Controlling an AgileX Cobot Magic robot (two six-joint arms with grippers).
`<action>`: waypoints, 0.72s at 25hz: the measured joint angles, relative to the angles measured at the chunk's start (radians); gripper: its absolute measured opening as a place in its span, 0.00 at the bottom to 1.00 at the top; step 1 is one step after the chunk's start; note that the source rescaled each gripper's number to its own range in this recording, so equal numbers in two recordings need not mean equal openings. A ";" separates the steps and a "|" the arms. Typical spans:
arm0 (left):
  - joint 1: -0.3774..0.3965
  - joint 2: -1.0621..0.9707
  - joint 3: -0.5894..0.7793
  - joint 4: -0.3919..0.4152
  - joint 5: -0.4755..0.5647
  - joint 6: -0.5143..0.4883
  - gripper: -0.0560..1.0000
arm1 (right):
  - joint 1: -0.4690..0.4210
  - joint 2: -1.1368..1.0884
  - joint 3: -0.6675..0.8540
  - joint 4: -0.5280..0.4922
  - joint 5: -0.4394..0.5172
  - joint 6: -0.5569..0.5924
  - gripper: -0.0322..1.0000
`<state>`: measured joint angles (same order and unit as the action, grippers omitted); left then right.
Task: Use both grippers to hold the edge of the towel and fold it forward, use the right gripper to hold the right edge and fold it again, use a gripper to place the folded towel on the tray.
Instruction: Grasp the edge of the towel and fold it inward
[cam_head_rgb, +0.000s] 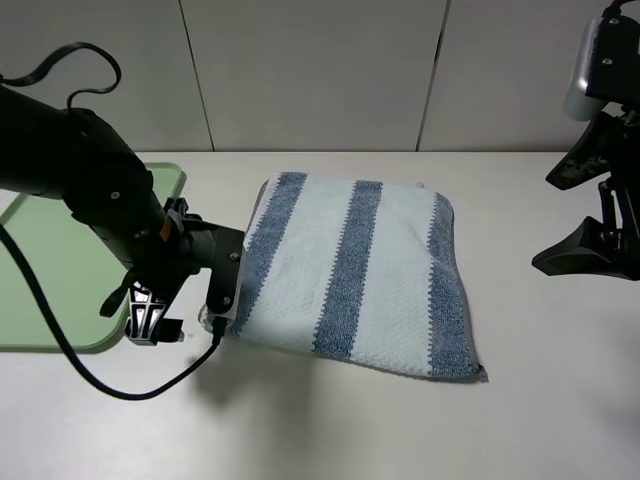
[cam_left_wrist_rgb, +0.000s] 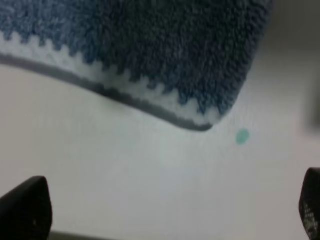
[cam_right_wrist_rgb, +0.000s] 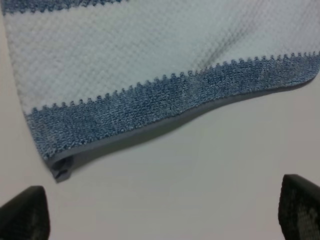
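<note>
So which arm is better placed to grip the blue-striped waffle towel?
Likely left: its open black gripper is at the towel's edge, beside the light green plastic tray; the right gripper stands apart.

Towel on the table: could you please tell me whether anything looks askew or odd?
The towel lies slightly skewed, its near edge slanting across the table. A small teal speck sits on the table beside one corner. Nothing else stands out.

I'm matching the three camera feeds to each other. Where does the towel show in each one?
Exterior high: the towel lies centre frame, right of the tray.
Left wrist: one dark blue corner, close ahead of the camera.
Right wrist: a blue edge stripe beside a pale band.
Shared landmark: the thin grey edging.
</note>
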<state>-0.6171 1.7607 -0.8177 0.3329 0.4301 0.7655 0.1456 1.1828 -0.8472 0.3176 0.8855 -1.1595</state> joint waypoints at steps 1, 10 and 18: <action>0.000 0.010 0.000 0.000 -0.010 0.012 0.99 | 0.000 0.000 0.000 0.000 -0.001 0.000 1.00; 0.000 0.096 -0.001 -0.001 -0.087 0.086 0.99 | 0.000 0.000 0.000 -0.001 -0.016 0.000 1.00; 0.000 0.117 -0.001 -0.001 -0.141 0.159 0.99 | 0.003 0.000 0.000 -0.003 -0.021 0.000 1.00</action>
<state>-0.6171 1.8777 -0.8189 0.3316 0.2889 0.9246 0.1485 1.1828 -0.8472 0.3144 0.8643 -1.1595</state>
